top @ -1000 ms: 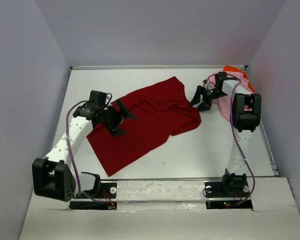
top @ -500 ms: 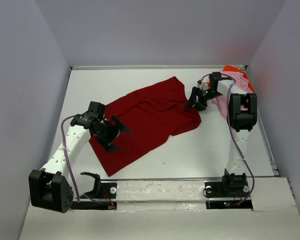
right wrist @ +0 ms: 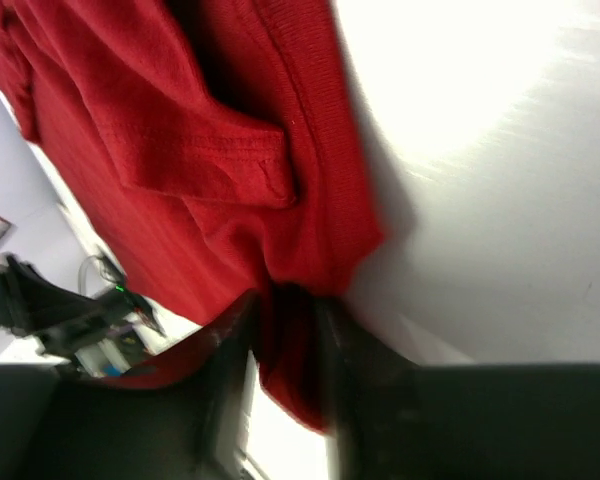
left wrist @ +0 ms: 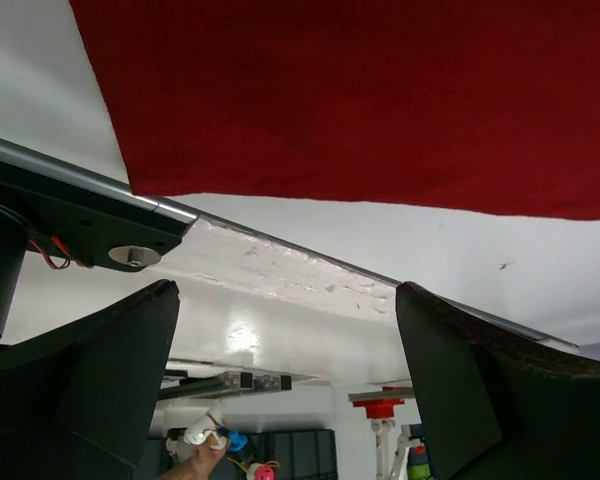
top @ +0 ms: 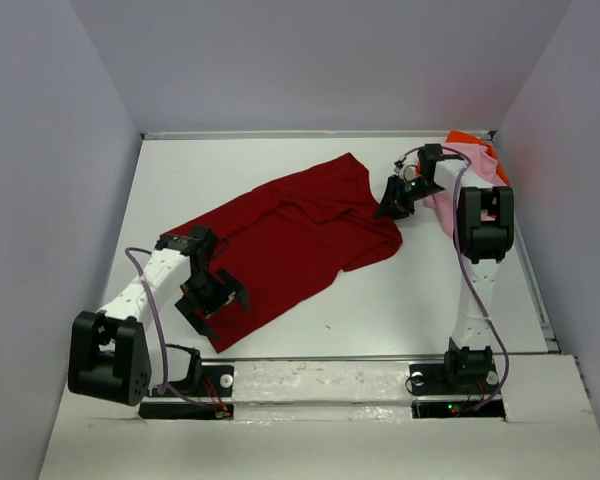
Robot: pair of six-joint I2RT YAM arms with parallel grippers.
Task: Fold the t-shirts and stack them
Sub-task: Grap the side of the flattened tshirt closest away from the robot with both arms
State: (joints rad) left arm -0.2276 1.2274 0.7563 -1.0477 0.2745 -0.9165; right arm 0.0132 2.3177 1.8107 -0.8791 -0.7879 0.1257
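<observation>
1. Step in hand: we judge this to be the opening step, taking hold of the first garment to spread it for folding. No fold has been made yet.
2. The dark red t-shirt (top: 300,235) lies open and rumpled across the middle of the table (top: 400,300), running from the near left to the far right.
3. The light pink t-shirt (top: 483,160) and the bright orange t-shirt (top: 464,137) lie bunched in the far right corner, partly behind the right arm. Neither is being handled.
4. The right gripper (top: 393,198) is at the far right edge of the red shirt. Its wrist view shows the fingers drawn narrow about a fold of red cloth, which we take as a pinch.
5. The left gripper (top: 212,298) hangs over the near left corner of the shirt's hem, jaws spread wide and holding nothing. Its wrist view shows the hem edge ahead of the fingers.
6. Next move, in our judgement: the left gripper needs to descend onto the hem corner and close, so that both arms can draw the shirt flat. The cloth is limp and may slip from a shallow pinch.
7. Change since the earlier frames: the left arm has withdrawn from mid-shirt to the near corner, its jaws as wide as before. The right gripper has shifted slightly onto the shirt's edge and narrowed. The shirt itself lies much as it did.
</observation>
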